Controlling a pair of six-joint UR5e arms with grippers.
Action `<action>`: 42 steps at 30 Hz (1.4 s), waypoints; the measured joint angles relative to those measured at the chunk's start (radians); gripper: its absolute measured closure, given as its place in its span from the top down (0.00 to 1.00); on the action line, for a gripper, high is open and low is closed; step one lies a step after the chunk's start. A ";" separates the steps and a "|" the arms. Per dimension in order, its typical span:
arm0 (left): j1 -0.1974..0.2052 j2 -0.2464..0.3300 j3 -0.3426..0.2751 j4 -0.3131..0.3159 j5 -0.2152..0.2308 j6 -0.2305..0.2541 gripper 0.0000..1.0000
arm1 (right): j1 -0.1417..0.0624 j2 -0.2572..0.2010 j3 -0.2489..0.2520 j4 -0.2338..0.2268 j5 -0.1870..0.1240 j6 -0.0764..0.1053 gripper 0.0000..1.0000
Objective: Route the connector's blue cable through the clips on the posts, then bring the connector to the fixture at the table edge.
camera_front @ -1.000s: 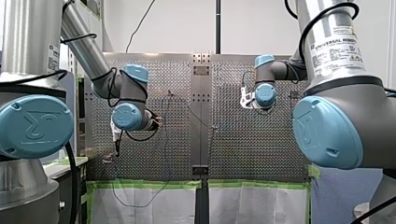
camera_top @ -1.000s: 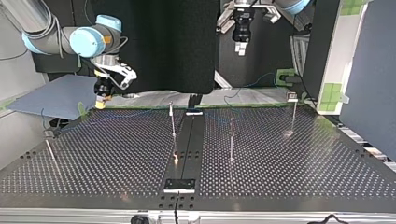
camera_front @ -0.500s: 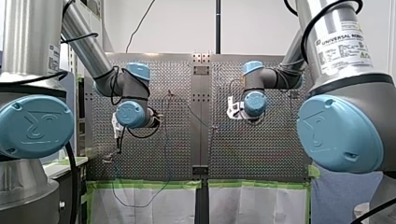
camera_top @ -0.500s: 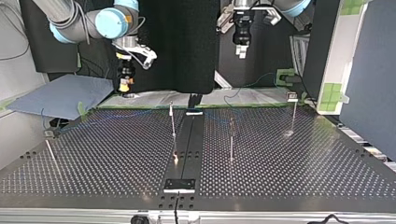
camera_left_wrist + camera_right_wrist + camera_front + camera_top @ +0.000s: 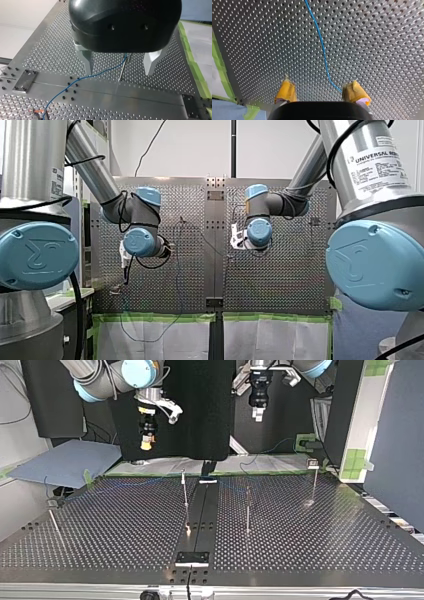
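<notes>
Steel perforated table (image 5: 325, 525) spreads beneath both arms. My left gripper (image 5: 119, 63) holds its metal fingers wide apart, empty; my right gripper (image 5: 320, 92) spreads its yellow pads likewise, gripping nothing. Slack blue cable (image 5: 100, 73) lies on the table below both, reaching a thin post (image 5: 123, 68).

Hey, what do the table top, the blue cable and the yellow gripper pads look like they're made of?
Table top: brushed metal, likely aluminium; dull grey sheen with drilled holes.
Blue cable: thin wire in a plastic jacket; it bends loosely.
Yellow pads: probably soft rubber or tape; matte, wrinkled edges.
</notes>
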 joint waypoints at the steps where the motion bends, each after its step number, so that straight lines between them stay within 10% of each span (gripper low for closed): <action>1: -0.001 0.000 0.000 0.000 0.006 0.000 1.00 | 0.011 0.000 0.000 -0.001 0.009 0.000 1.00; 12: -0.004 0.000 -0.001 0.004 0.021 0.001 1.00 | 0.111 0.000 0.000 0.019 0.023 0.003 1.00; 28: -0.006 0.000 0.000 -0.003 -0.059 0.055 1.00 | 0.237 0.000 0.005 -0.021 0.139 0.016 1.00; 42: -0.008 -0.001 0.000 -0.002 -0.063 0.056 1.00 | 0.250 0.000 0.005 -0.032 0.152 0.015 1.00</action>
